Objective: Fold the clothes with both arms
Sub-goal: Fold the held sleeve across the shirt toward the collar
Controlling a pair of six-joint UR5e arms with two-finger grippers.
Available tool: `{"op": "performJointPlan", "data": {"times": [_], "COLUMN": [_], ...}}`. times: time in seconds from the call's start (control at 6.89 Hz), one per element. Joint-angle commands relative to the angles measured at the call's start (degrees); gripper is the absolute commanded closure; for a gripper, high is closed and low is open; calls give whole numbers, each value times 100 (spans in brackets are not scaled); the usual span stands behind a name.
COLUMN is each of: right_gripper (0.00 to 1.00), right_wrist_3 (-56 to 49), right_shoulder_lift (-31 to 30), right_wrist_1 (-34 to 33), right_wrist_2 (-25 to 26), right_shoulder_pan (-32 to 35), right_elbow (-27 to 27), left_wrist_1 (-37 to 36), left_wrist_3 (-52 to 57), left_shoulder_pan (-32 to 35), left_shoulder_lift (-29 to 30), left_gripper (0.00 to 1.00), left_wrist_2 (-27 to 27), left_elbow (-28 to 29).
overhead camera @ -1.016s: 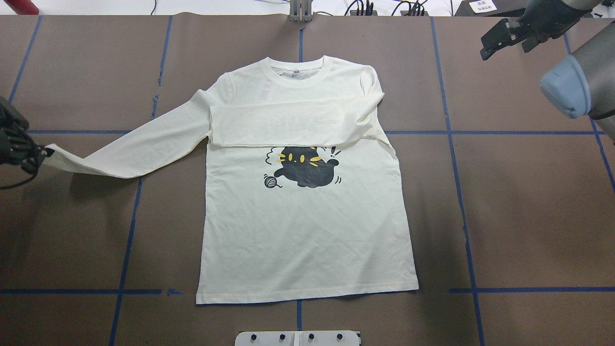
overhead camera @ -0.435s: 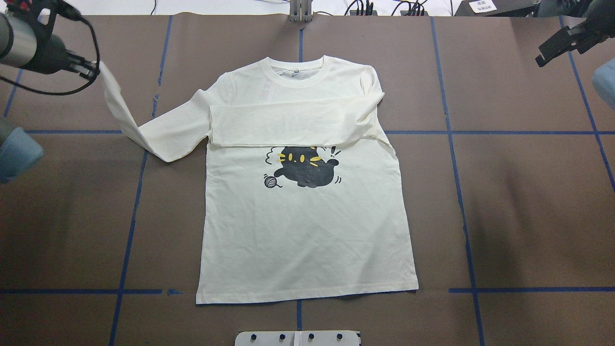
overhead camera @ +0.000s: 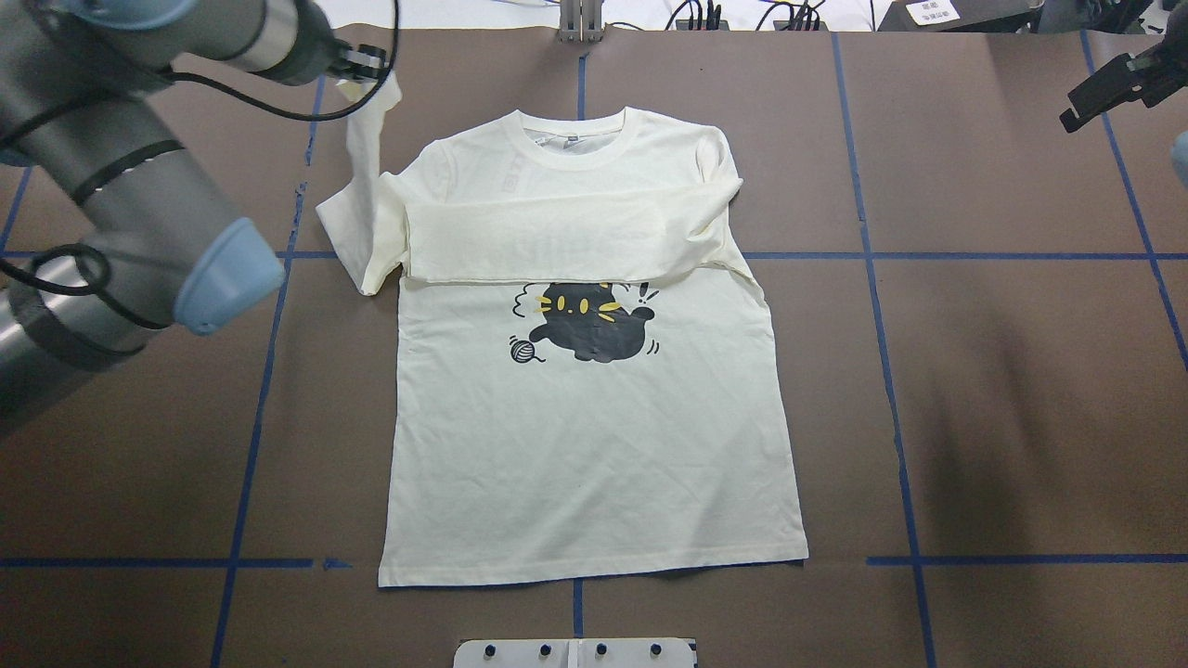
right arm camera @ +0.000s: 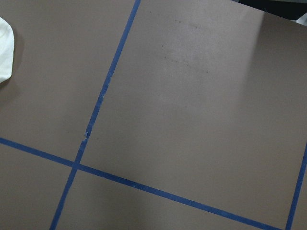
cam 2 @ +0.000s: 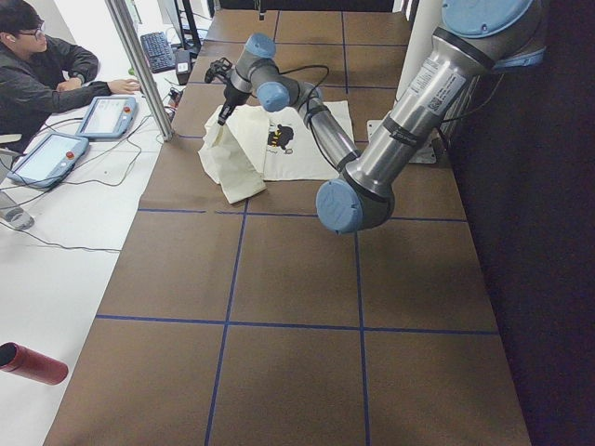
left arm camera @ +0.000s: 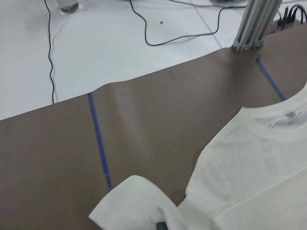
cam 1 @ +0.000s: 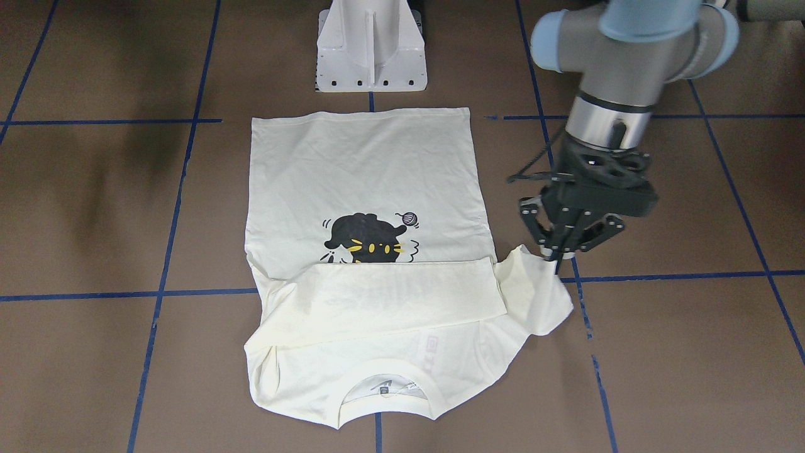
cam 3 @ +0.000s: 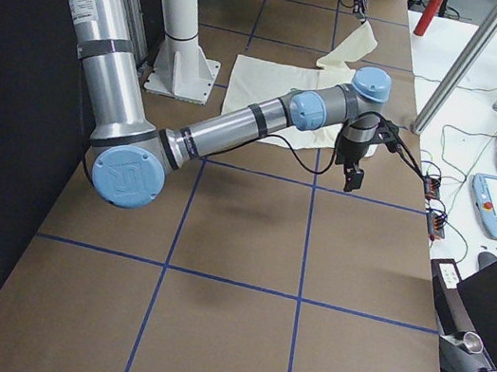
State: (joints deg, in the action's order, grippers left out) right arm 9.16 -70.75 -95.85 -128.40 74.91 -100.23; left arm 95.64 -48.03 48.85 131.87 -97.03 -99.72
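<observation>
The cream-white T-shirt (overhead camera: 594,445) lies flat, cat print up, collar at the far side; it also shows in the front-facing view (cam 1: 358,170). One sleeve (overhead camera: 557,241) lies folded across the chest. My left gripper (overhead camera: 369,72) is shut on the cuff of the other sleeve (overhead camera: 367,158), lifted beside the shoulder. The front-facing view shows the left gripper (cam 1: 556,259) pinching this sleeve (cam 1: 534,289). The left wrist view shows the sleeve (left arm camera: 134,206) and the collar area (left arm camera: 254,163). My right gripper (overhead camera: 1109,85) is open and empty, far right, off the shirt.
The white pedestal base (cam 1: 371,50) stands at the robot's side of the table. An aluminium post (overhead camera: 580,19) stands at the far edge. An operator (cam 2: 46,74) sits with tablets (cam 2: 51,153) beyond that edge. Blue tape lines (overhead camera: 251,445) cross the brown table.
My left gripper has carried the sleeve cuff from the table's far left, up and rightwards to beside the collar, so the sleeve bends back on itself. My right gripper has drawn away to the right.
</observation>
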Motion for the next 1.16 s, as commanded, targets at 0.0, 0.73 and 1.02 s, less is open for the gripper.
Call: {"op": "performJointPlan", "data": {"times": [0.0,0.73,1.02], "right_gripper": [0,0,0], "right_wrist_3": [-2,-2,7], "right_shoulder_lift": [8,17,17], "right_wrist_1": [-4,23,23], "right_wrist_2": [-1,60,60], "right_shoulder_pan": [24,33,24], "right_elbow": [-5,4,13], "left_wrist_1": [-564,1296,2775], "left_wrist_3": [-636,-638,-1961], "left_shoulder_pan": [-646,-1905,-1984], "left_shoulder_lift": [1694,1957,1905], "left_gripper": [100,89,0], "left_wrist_2": [744,2118,2048], "left_elbow": [912,2656,2973]}}
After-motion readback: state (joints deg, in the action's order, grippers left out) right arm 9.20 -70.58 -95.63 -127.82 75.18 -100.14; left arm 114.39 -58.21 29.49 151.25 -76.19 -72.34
